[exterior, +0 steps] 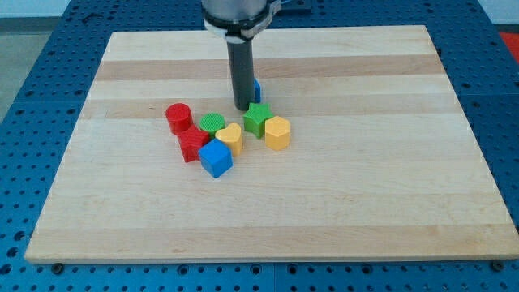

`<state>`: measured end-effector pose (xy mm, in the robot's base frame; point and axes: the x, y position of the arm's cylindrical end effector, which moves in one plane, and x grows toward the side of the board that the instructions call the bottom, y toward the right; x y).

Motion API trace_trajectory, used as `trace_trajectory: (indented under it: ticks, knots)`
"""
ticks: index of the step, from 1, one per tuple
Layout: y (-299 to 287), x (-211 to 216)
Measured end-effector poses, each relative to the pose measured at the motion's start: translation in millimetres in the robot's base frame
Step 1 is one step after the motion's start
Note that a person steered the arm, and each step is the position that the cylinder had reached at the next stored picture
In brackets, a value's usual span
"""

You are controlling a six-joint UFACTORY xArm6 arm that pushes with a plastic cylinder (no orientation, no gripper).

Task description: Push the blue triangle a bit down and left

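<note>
My tip [242, 108] bare rod holding nothing, just left of the blue triangle [256, 89] mostly hidden behind it, green star [257, 118] below, yellow hexagon [277, 132], blue cube [216, 159], red cylinder [178, 118] clustered on the wooden board [389, 203], no containers I can make out.

Red cylinder [178, 117], green star [257, 118], yellow hexagon [277, 132], blue cube [216, 159], pale wood board [365, 186].
</note>
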<state>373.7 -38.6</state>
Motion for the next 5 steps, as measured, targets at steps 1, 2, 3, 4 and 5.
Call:
trace_trajectory:
  ticks: [1, 2, 3, 4, 5]
  knots:
    - [-42.7, -1.4]
    - [-97.5, -14.1]
    - [-69.5, -39.4]
    - [-2.9, -50.0]
    - [11.4, -51.3]
